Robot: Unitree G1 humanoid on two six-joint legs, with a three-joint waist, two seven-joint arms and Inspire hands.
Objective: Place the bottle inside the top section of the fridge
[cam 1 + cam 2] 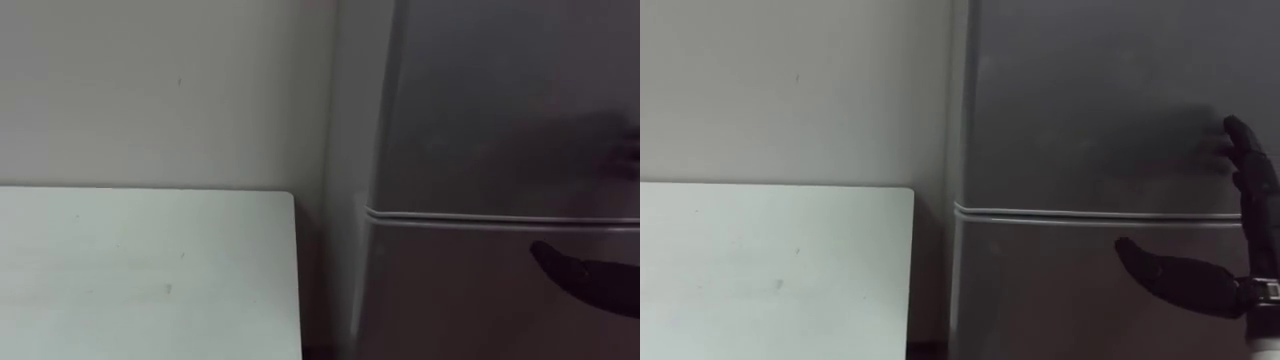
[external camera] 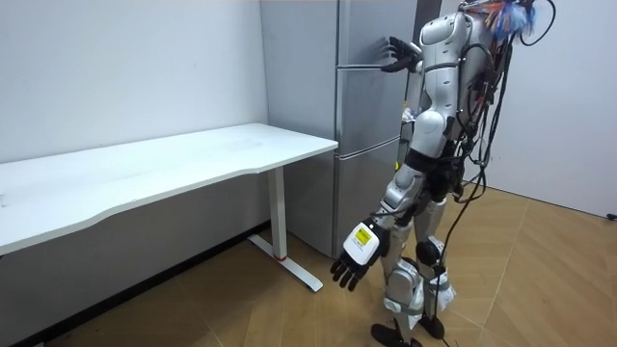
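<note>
- White rectangular worktop (image 1: 150,270): well off to the left of the raised hand, against the wall.
- Left hand (image 2: 355,258): hangs low by the robot's thigh, fingers loose and spread, holding nothing.
- Tall grey metal three-door fridge (image 2: 366,125): the robot stands right up to it, facing it.
- Upper door (image 1: 1090,100): shut, directly behind the raised hand's fingers.
- Pale horizontal seam (image 1: 1090,214): runs between the upper two doors and passes between that hand's fingers and thumb.
- Middle door (image 1: 1040,300): shut, beneath the thumb.
- Right hand (image 1: 1255,240): lifted to shoulder height and spread wide. The slightly bent fingers (image 1: 1245,165) hover in front of the upper door and the thumb reaches left across the middle one. It grips nothing.
- Bottle: in neither hand; where it sits cannot be told.
- Progress, as I judge it: barely begun. The hand is at the door, but there is no opening. Left to do: pull the upper door open, fetch the bottle, set it inside.
</note>
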